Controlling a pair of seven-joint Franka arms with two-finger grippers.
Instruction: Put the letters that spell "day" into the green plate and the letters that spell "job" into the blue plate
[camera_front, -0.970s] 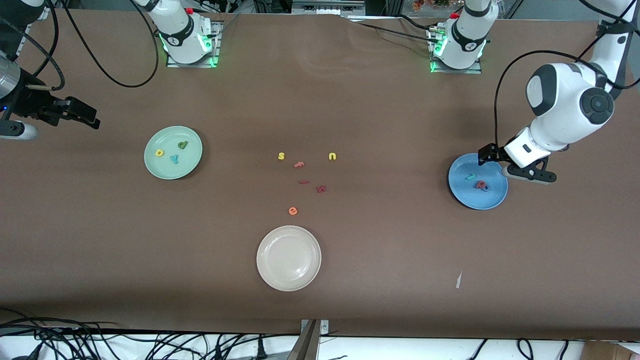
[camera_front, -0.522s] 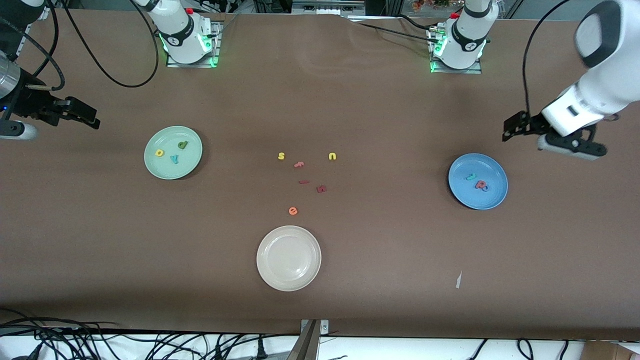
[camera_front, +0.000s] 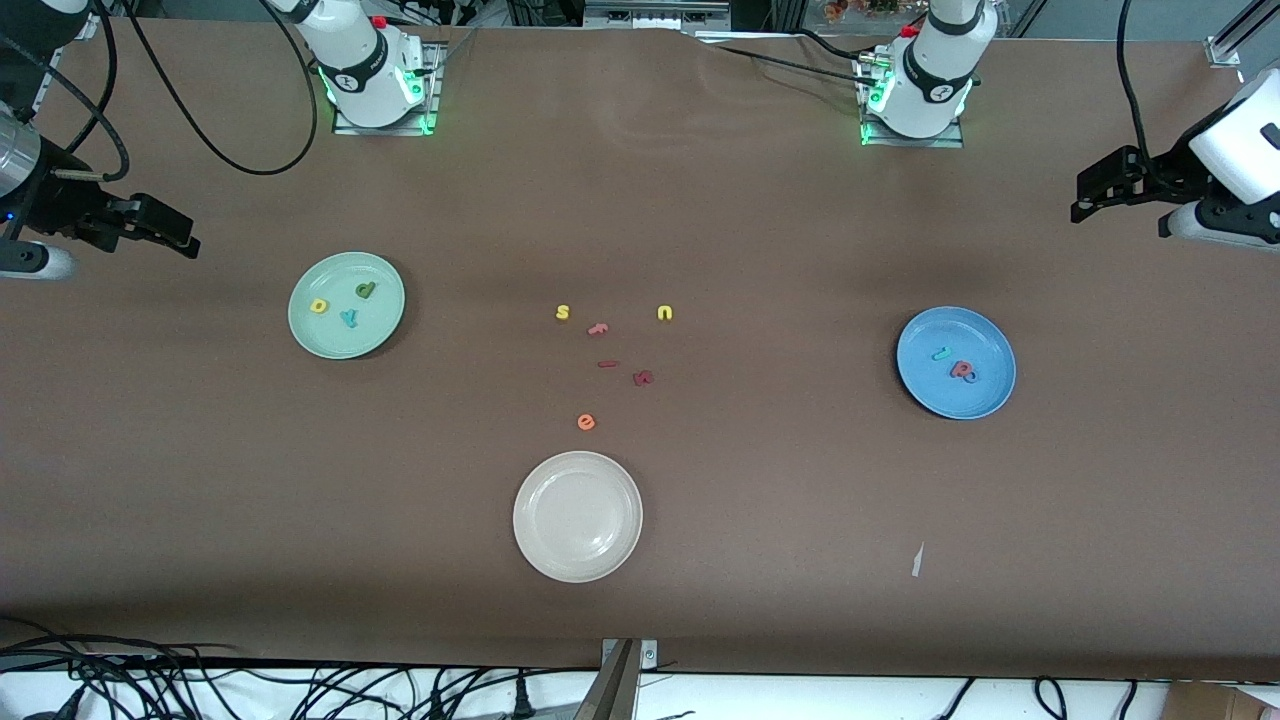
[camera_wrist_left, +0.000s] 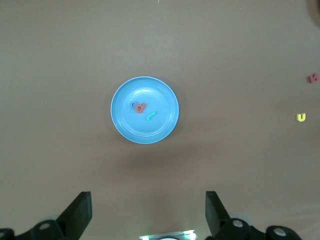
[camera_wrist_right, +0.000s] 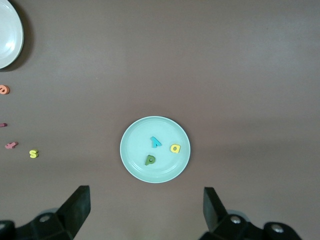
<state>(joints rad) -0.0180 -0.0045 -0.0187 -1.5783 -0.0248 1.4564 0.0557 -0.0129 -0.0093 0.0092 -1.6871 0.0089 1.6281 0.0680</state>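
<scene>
Right gripper (camera_front: 185, 238) waits off the right arm's end of the table, over bare brown top, fingers spread wide, nothing held.

Green plate (camera_front: 346, 305) sits toward the right arm's end. In it the letters that spell "day" (camera_front: 346, 305): yellow rounded letter (camera_front: 319, 306), dark green "d" (camera_front: 366, 290), teal "y" (camera_front: 349, 318), all flat, apart from one another. The "d" stem tips toward the robots' bases; the "y" runs slantwise, tail toward the front camera.

Mid-table, loose and untouched: yellow "s" (camera_front: 563, 312), yellow "u" (camera_front: 665, 313), orange "e" (camera_front: 586, 422), some red bits (camera_front: 642, 378). Cream plate (camera_front: 578, 516) nearest the front camera, nothing in it.

Blue plate (camera_front: 956, 362) toward the left arm's end. In it the letters that spell "job" (camera_front: 956, 364): teal hooked stick (camera_front: 941, 353), long axis slanted; pink-red "b" (camera_front: 960, 369) touching or overlapping the blue "o" (camera_front: 968, 375), which shows only in part.

Left gripper (camera_front: 1085, 205) hangs over the left arm's end of the table, well apart from the blue plate, jaws wide and empty.

Judgement: both words look sorted. The step in hand is clearing away; do it well by keeping high, away from the plates, and leaving the spare letters alone.
</scene>
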